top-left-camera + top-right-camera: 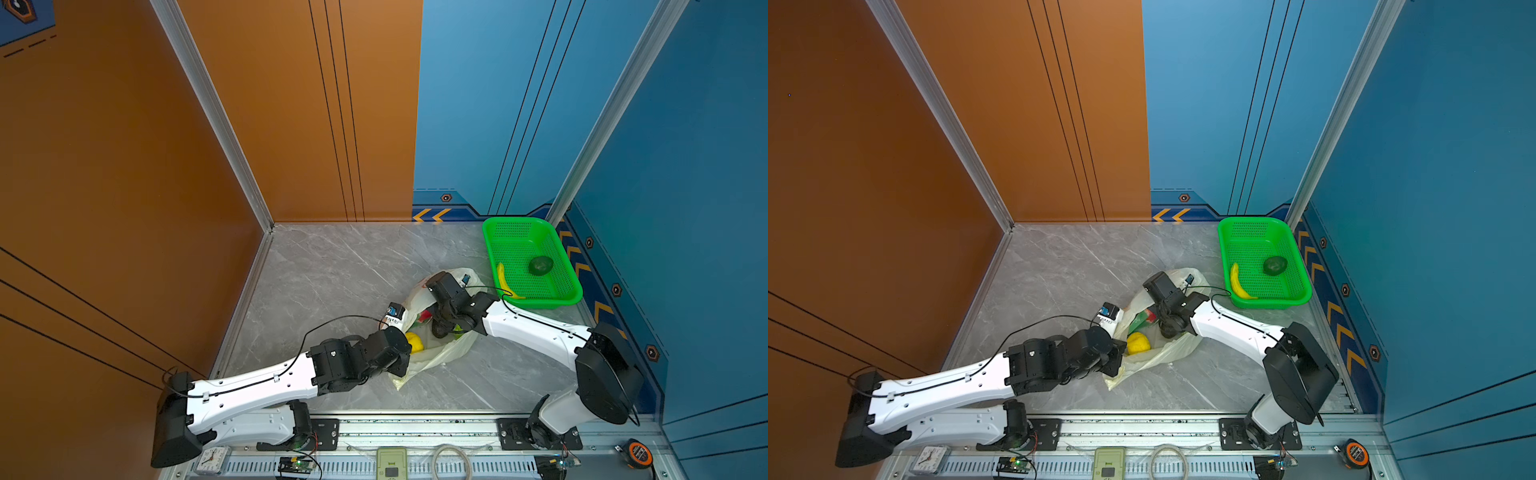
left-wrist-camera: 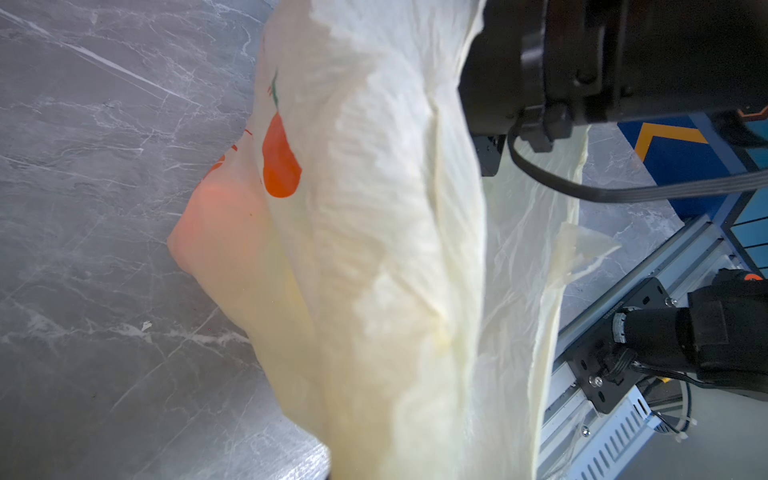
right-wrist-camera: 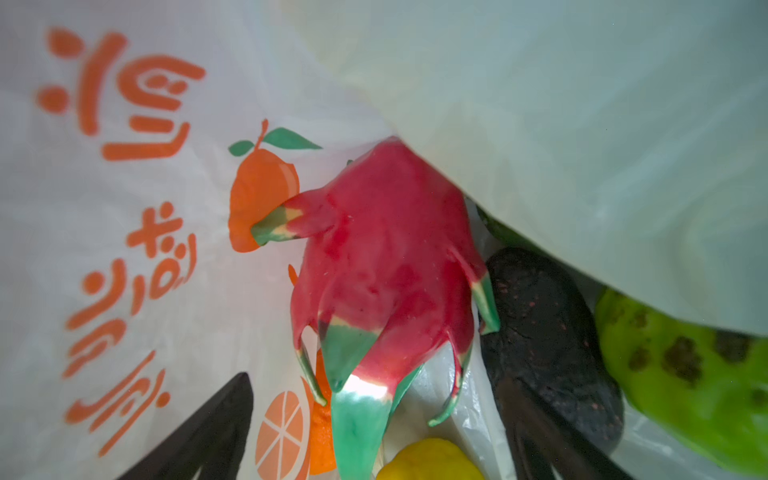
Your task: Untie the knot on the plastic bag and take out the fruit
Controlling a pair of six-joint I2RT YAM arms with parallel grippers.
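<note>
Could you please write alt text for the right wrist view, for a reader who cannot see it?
A pink-red dragon fruit lies inside the plastic bag, ahead of the right gripper's open fingers. A dark fruit, a spotted green fruit and a lemon lie beside it.

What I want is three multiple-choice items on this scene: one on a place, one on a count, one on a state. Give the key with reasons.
1. Where does the banana lie?
A inside the plastic bag
B in the green basket
C in the right gripper

2. How many fruits are in that basket?
A one
B two
C four

3. How does the right gripper stand?
A open inside the plastic bag
B shut on the banana
C shut outside the bag

Key:
1. B, it lies on the basket's floor in both top views.
2. B, only the banana and the avocado lie there.
3. A, the right wrist view shows its fingers spread either side of the dragon fruit, with bag film around.
</note>
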